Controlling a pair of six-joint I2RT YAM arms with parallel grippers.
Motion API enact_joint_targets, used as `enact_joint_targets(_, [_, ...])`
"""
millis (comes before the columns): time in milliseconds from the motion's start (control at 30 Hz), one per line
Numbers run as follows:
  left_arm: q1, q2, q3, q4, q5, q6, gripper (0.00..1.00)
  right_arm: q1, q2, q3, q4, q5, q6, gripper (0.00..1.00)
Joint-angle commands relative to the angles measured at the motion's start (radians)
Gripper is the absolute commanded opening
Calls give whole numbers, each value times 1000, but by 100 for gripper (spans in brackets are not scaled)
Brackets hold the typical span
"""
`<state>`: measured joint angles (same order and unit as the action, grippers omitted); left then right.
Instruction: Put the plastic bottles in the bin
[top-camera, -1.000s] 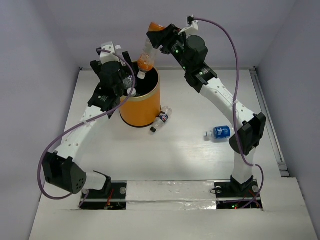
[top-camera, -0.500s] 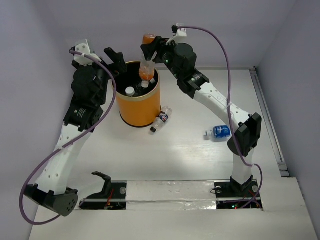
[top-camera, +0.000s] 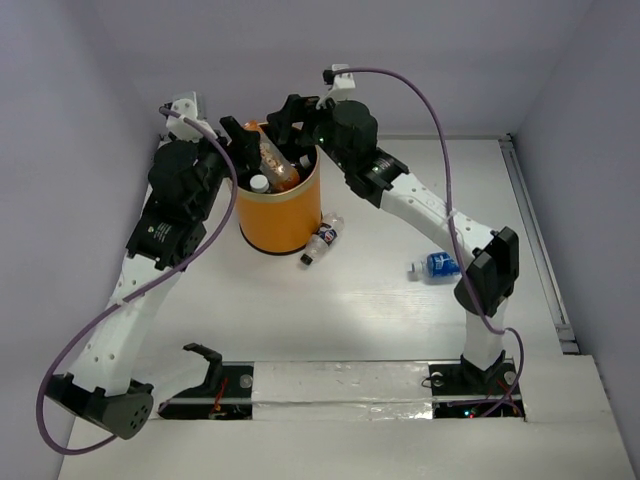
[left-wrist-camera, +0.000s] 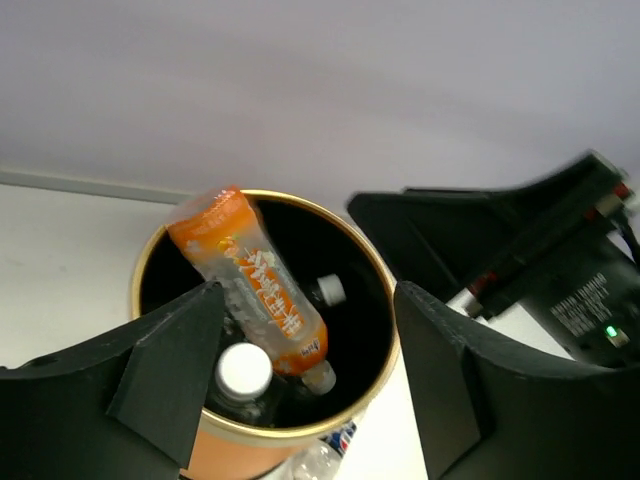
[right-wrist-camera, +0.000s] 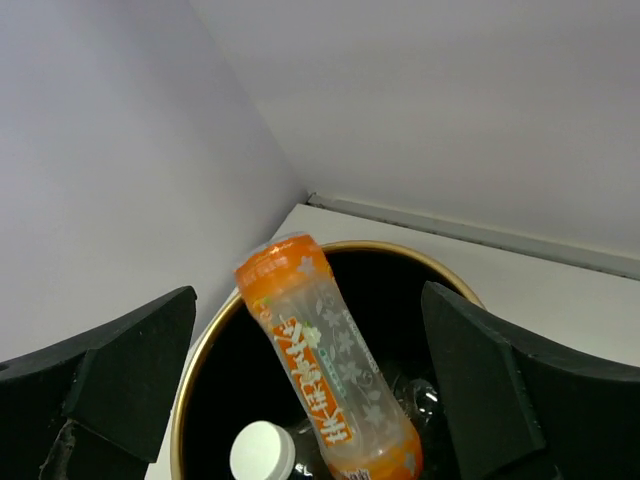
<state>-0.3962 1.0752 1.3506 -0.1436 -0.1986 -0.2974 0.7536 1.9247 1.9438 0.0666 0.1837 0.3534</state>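
Observation:
The orange-yellow bin (top-camera: 282, 215) stands at the back left of the table. An orange-labelled bottle (top-camera: 276, 160) leans cap-down inside it, its base over the far rim; it shows in the left wrist view (left-wrist-camera: 250, 275) and the right wrist view (right-wrist-camera: 325, 375). A white-capped clear bottle (top-camera: 259, 183) stands in the bin too. My left gripper (top-camera: 243, 145) is open and empty at the bin's left rim. My right gripper (top-camera: 284, 118) is open and empty above the far rim. A clear dark-labelled bottle (top-camera: 322, 240) lies against the bin's right foot. A blue-labelled bottle (top-camera: 438, 264) lies by the right arm.
The purple back wall is close behind the bin and both grippers. The right arm's wrist (left-wrist-camera: 540, 240) fills the right of the left wrist view. The two grippers face each other across the bin's mouth (right-wrist-camera: 400, 290).
My right gripper has opened and the orange-labelled bottle has dropped into the bin. My left gripper let go at the bin, swung out left, then came back toward the rim.

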Motion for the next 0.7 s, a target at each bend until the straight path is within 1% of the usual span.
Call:
enact_joint_targets(0, [-41, -9, 42, -2, 134, 10, 65, 4, -102, -9, 19, 22, -34, 100])
enact_joint_targets(33, [-68, -5, 35, -5, 134, 36, 64, 4, -145, -31, 22, 37, -45, 100])
enact_joint_targets(67, [-107, 0, 28, -10, 124, 55, 64, 4, -171, -57, 18, 55, -48, 93])
enact_joint_targets(100, [-204, 5, 24, -22, 72, 76, 63, 4, -202, -122, 15, 94, -51, 86])
enact_joint_targets(133, [-251, 12, 15, -31, 45, 116, 62, 4, -235, -165, 16, 112, -51, 76])
enact_joint_targets(167, [-289, 31, 10, -39, 28, 125, 60, -6, -313, -216, 25, 123, -38, 46])
enact_joint_targets(200, [-332, 40, 2, -59, 15, 123, 56, -20, -358, -332, 27, 144, -25, 31])
enact_joint_targets(233, [-342, 49, -19, -66, 13, 110, 51, -31, -404, -394, 27, 154, -4, 19])
enact_joint_targets(267, [-342, 64, -37, -71, 18, 81, 44, -43, -452, -457, 13, 161, 49, 11])
enact_joint_targets(300, [-351, 72, -57, -71, 31, 72, 30, -59, -548, -523, 3, 171, 82, 0])
enact_joint_targets(333, [-360, 80, -77, -73, 34, 64, 25, -91, -596, -649, -13, 177, 119, 0])
enact_joint_targets(367, [-360, 103, -106, -74, 33, 54, 20, -109, -642, -710, -61, 181, 195, 0])
enact_joint_targets(400, [-371, 115, -116, -83, 33, 52, 14, -129, -732, -765, -115, 198, 234, 0])
enact_joint_targets(433, [-384, 130, -128, -86, 25, 53, 12, -172, -775, -866, -160, 203, 280, 0])
enact_joint_targets(467, [-394, 162, -134, -88, 16, 53, 12, -197, -820, -916, -238, 204, 358, 0])
enact_joint_targets(500, [-394, 181, -137, -93, 7, 55, 11, -217, -864, -962, -273, 212, 390, 0])
enact_joint_targets(533, [-394, 202, -137, -96, 5, 57, 11, -232, -950, -1003, -310, 217, 422, 0])
enact_joint_targets(567, [-403, 244, -136, -94, 2, 58, 12, -255, -990, -1073, -368, 224, 468, 0])
enact_joint_targets(600, [-403, 265, -134, -96, -1, 58, 16, -255, -1027, -1100, -399, 247, 492, 0])
enact_joint_targets(667, [-412, 336, -122, -96, -1, 60, 30, -266, -1108, -1157, -474, 263, 550, 6])
